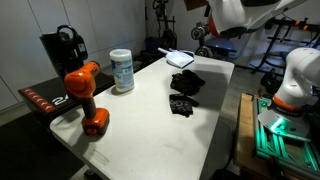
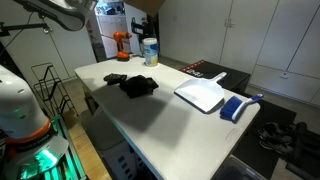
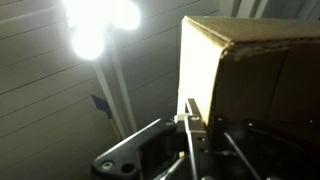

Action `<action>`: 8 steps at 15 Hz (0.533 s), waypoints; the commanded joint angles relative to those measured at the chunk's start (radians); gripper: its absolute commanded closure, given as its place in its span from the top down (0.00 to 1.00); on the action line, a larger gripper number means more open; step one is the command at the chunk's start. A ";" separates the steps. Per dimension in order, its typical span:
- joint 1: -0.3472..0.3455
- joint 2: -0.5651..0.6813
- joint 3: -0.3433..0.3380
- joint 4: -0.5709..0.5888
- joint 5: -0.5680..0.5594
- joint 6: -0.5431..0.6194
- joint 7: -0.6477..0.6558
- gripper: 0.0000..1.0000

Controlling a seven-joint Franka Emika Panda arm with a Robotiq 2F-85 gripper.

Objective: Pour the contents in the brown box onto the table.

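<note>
- In an exterior view, you see the contents (image 1: 185, 88) lying as black floppy pieces on the table (image 1: 150, 135), right of the frame's middle.
- The orange drill (image 1: 84, 92) stands at the left, close to the table's near-left edge.
- The white canister (image 1: 122, 71) stands just behind the drill. Its label is blue, but the writing is too small to read.
- Bare white top spreads out from the contents toward the bottom of the frame.
- In an exterior view, the contents (image 2: 135, 85) sit left of the middle, near the left edge of the table (image 2: 170, 125).
- A white dustpan (image 2: 200, 96) lies to their right, well apart from them. Bare top fills the space between the two.
- In the wrist view, the brown box (image 3: 255, 70) fills the upper right, with no writing on it.
- Your gripper (image 3: 190, 122) comes in from the bottom, with its jaws clamped on the box's near wall.
- A bright lamp (image 3: 98, 25) glares at the upper left.
</note>
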 commanded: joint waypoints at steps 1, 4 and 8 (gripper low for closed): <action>0.049 -0.010 -0.018 0.044 0.183 -0.036 0.044 0.01; 0.070 -0.011 -0.030 0.098 0.339 -0.020 0.081 0.01; 0.092 -0.007 -0.044 0.164 0.529 -0.006 0.147 0.01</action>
